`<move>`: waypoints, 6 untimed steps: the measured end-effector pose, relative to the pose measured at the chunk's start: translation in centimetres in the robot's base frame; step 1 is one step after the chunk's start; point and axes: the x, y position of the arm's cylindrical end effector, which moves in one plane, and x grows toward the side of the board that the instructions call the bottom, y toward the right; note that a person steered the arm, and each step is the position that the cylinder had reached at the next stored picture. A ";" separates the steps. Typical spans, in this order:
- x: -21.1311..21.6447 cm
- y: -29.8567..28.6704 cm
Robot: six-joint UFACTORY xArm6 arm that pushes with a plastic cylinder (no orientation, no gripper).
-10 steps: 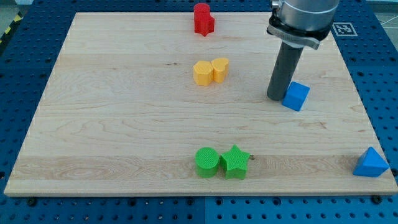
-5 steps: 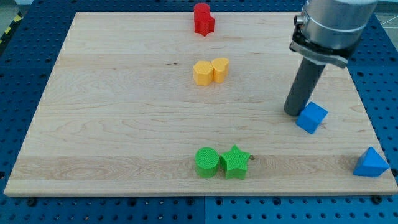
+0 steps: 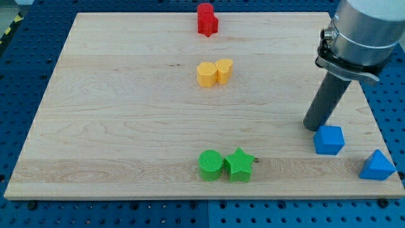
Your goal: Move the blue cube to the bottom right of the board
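Note:
The blue cube (image 3: 329, 140) lies on the wooden board (image 3: 126, 114) near its lower right. My tip (image 3: 314, 126) stands just up and left of the cube, touching or nearly touching its top-left corner. A blue triangular block (image 3: 378, 166) lies at the board's bottom right corner, a short gap right of and below the cube.
A green cylinder (image 3: 211, 164) and a green star (image 3: 238, 164) sit together at the bottom centre. A yellow hexagon-like block (image 3: 206, 74) and a yellow heart-like block (image 3: 224, 69) touch at the upper centre. A red block (image 3: 206, 19) is at the top edge.
My tip has moved right and down, pushing the blue cube from the right middle of the board toward the bottom right, closer to the blue triangular block. Other blocks have not moved.

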 end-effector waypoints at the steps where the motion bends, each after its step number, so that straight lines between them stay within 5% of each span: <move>1: 1.0 0.0; 6: 5.5 -0.2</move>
